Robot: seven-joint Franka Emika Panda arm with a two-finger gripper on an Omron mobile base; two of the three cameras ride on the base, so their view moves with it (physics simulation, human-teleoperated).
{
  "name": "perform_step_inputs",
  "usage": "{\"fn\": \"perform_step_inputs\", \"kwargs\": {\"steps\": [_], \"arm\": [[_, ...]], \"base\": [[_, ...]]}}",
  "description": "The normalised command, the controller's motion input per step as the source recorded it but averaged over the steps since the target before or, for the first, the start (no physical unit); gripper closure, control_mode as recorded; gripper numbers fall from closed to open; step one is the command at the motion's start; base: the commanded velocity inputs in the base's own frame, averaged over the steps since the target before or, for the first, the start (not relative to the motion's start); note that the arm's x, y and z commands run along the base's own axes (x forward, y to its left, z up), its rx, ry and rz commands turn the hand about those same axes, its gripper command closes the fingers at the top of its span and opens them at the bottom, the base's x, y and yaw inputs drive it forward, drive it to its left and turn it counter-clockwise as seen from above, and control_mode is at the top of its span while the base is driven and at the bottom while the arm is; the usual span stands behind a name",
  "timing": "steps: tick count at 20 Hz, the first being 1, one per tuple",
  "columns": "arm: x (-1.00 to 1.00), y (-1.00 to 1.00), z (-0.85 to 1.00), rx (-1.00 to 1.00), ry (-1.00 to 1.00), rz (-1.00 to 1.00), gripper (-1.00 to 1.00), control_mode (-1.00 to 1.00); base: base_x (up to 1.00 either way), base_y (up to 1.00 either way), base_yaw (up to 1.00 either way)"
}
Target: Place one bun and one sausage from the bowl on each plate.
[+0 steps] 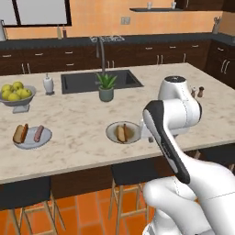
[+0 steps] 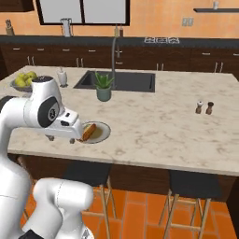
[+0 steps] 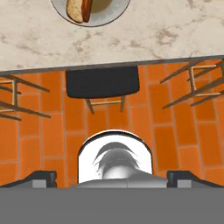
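Observation:
A pale grey plate (image 1: 32, 138) at the left of the island carries a bun (image 1: 19, 133) and a sausage (image 1: 39, 133) side by side. The second plate (image 1: 131, 133) (image 2: 101, 132) (image 3: 105, 12) lies near the counter's front edge and holds only a bun (image 1: 120, 133) (image 3: 75, 9). My gripper (image 3: 113, 178) is open and empty, its fingertips (image 3: 41, 178) far apart. It hangs off the counter's front edge, just short of that plate, over a stool. The bowl is out of view.
A pedestal bowl of apples (image 1: 16, 93) stands at the far left, a soap bottle (image 1: 48, 84), a sink (image 1: 98, 80) and a potted plant (image 1: 106, 87) further back. Salt and pepper shakers (image 2: 204, 108) are to the right. Dark stools (image 3: 103, 81) stand under the counter edge.

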Motion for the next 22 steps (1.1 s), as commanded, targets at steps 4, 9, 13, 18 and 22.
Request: {"fn": "perform_step_inputs", "kwargs": {"steps": [4,9,13,18,22], "arm": [[0.0,0.0,0.0,0.0,0.0,0.0,-1.0,1.0],[0.0,0.0,0.0,0.0,0.0,0.0,-1.0,1.0],[0.0,0.0,0.0,0.0,0.0,0.0,-1.0,1.0],[0.0,0.0,0.0,0.0,0.0,0.0,-1.0,1.0],[0.0,0.0,0.0,0.0,0.0,0.0,-1.0,1.0]], "base": [[-0.42,0.94,0.0],[0.0,1.0,0.0],[0.07,1.0,0.0],[0.26,1.0,0.0],[0.44,0.79,0.0]]}}
